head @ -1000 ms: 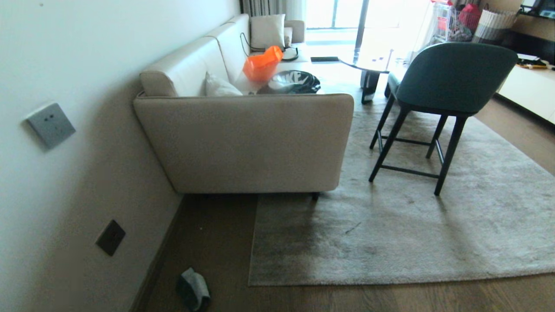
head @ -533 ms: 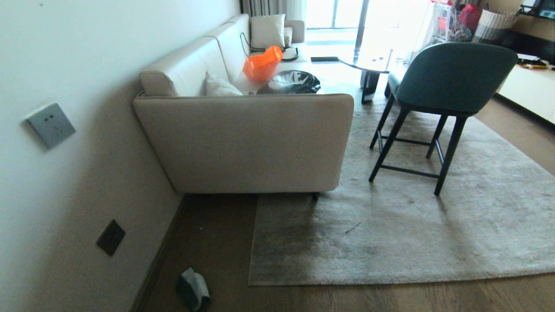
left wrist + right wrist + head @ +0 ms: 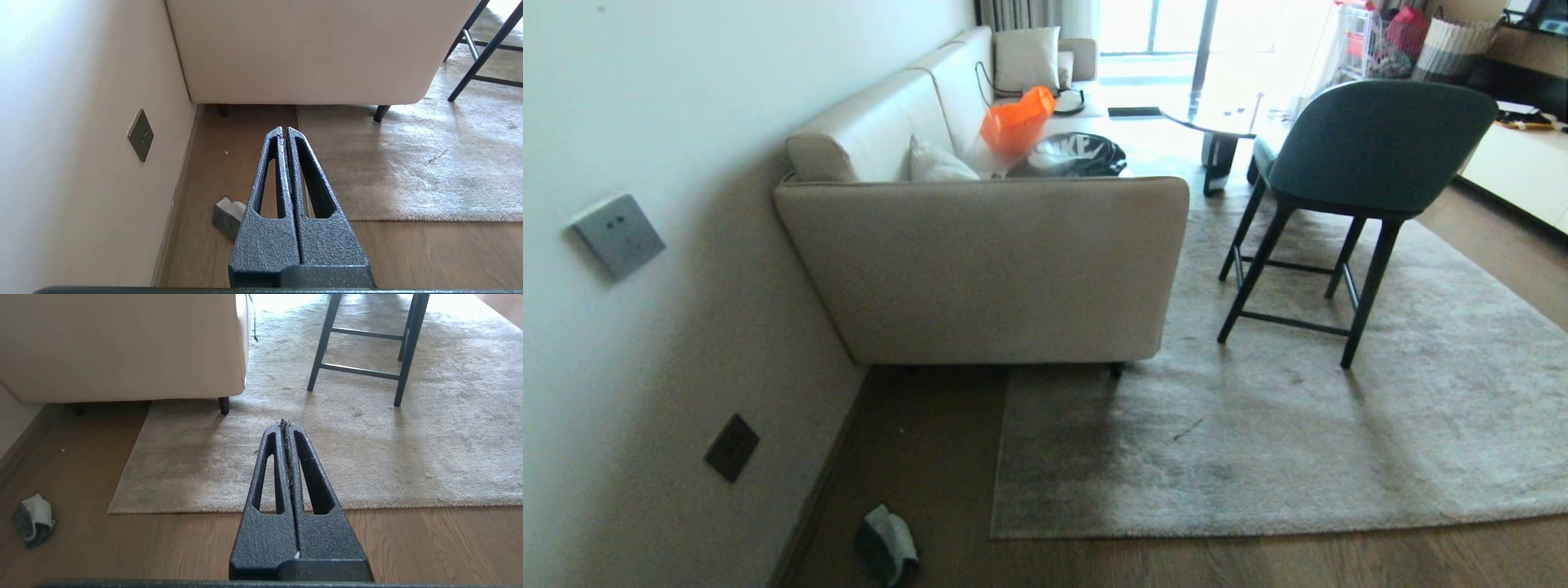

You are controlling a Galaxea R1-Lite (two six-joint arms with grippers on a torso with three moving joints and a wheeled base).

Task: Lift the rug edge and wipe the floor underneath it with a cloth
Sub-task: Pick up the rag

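The small grey-blue microfibre cloth (image 3: 229, 214) lies at seven o'clock of my left gripper (image 3: 284, 132), the nearer one. Both my grippers are closed and empty, the right gripper (image 3: 287, 426) over the flat grey-beige rug edge (image 3: 245, 509).

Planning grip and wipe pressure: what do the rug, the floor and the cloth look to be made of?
Rug: short-pile textile, likely synthetic; fuzzy matte nap with shading marks. Floor: wood or wood-look planks with a smooth low sheen; visible grain and board seams. Cloth: soft fabric, possibly microfibre; it lies crumpled in limp folds.
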